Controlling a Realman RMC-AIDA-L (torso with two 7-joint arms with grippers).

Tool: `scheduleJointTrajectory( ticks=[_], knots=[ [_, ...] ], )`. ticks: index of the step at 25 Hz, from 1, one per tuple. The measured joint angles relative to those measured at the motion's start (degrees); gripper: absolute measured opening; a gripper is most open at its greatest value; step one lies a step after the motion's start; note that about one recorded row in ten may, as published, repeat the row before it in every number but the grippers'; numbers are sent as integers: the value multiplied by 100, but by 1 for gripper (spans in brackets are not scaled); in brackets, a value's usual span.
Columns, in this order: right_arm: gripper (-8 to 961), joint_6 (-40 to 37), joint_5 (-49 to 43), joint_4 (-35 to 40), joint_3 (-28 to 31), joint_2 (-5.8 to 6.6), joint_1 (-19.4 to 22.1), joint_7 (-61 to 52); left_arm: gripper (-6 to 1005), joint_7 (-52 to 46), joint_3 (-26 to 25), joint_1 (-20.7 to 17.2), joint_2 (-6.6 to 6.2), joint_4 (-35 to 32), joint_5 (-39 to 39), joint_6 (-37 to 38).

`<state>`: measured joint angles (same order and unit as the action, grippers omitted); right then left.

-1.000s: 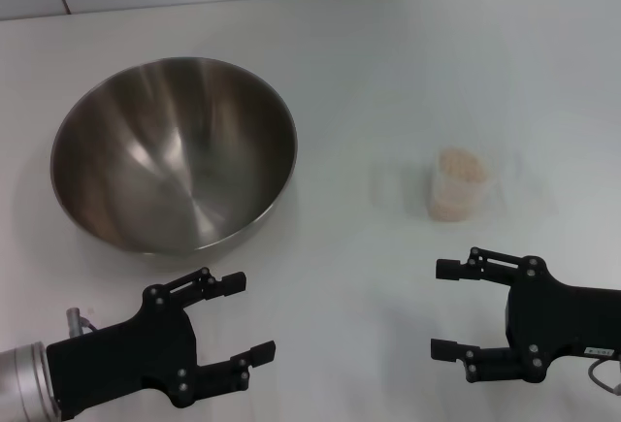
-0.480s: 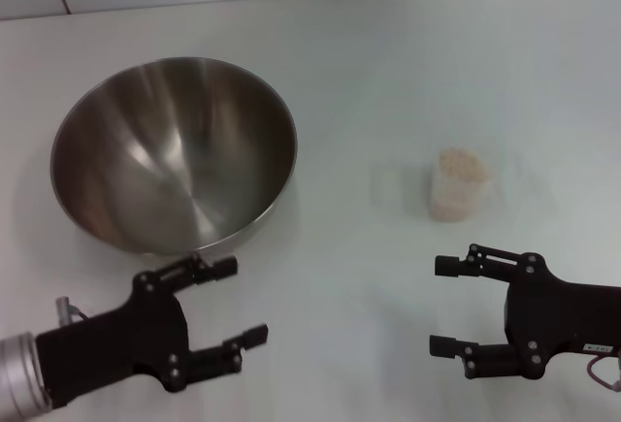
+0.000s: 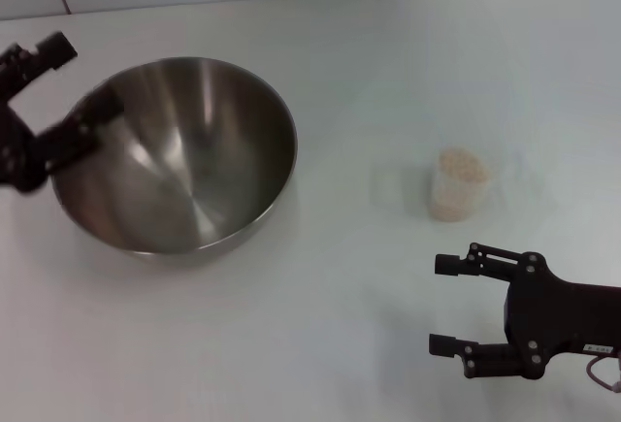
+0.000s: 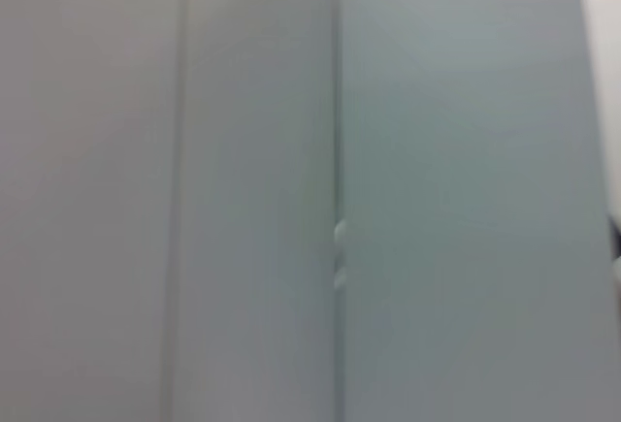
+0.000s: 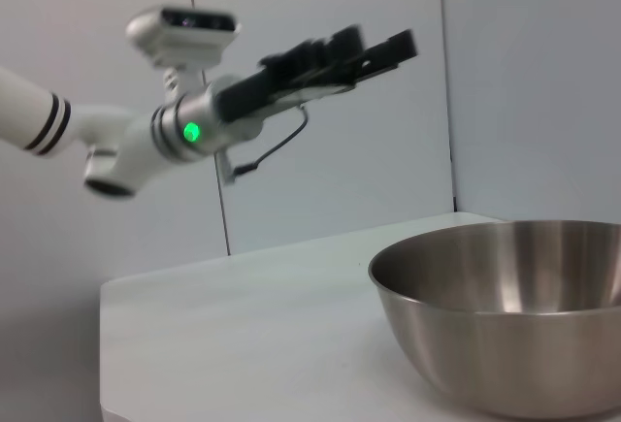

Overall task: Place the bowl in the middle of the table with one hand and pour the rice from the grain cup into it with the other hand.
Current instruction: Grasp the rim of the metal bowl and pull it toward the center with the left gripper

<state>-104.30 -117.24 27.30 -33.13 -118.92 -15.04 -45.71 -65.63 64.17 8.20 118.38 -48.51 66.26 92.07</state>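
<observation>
- My left tool [image 3: 60, 92] hangs raised above the far left side of the bowl [image 3: 184, 150], fingers spread apart and holding nothing; the right wrist view shows it up in the air, clear of the rim.
- My right tool [image 3: 448, 306] waits low over the tabletop [image 3: 349, 63] at the near right, jaws wide apart and empty, with its opening turned toward my left.
- The bowl stands upright and empty on the left part of the tabletop, off-centre, so placing it is not yet done.
- The grain cup [image 3: 456, 185] stands upright well to the right of the bowl, just beyond my right tool, filled near the brim with rice [image 3: 460, 164].
- I judge the bowl stiff, smooth and slippery: its curved wall gives no flat face, so the thin rim is the place to pinch, one finger inside and one outside.
- It is wide, so a one-sided rim hold may let it tip or swing; sliding it could be safer than lifting.
- The cup looks light and thin-walled; I would take it around the middle of its side, gently, since squeezing may buckle it and spill loose grains.
</observation>
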Motion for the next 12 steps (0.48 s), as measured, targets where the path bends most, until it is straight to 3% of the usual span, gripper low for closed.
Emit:
scheduleJointTrajectory(
  ticks=[1,2,3,6,9,11,12],
  knots=[
    [833,-10,0,-1,0,0,2,0,781,-1235,76,-149,-5,-1122,561,-1011],
    [833,-10,0,-1,0,0,2,0,780,-1235,76,-149,-5,-1122,561,-1011],
    [833,-19,1,-1,0,1,4,1,779,-2296,160,-162,-26,-1772,1187,-1716],
    [833,-33,0,1,0,1,9,0,777,-4122,170,125,-108,-2469,2782,-2420],
    [833,-37,0,3,-1,1,4,1,774,-5529,-86,730,-111,-2517,4320,-2514],
    [833,-43,0,4,-6,1,-3,1,772,-5784,-230,947,-78,-2401,4767,-2535],
    [833,-43,0,4,-6,1,-3,1,772,-5899,-415,1270,-33,-2113,5210,-2567]
  ],
)
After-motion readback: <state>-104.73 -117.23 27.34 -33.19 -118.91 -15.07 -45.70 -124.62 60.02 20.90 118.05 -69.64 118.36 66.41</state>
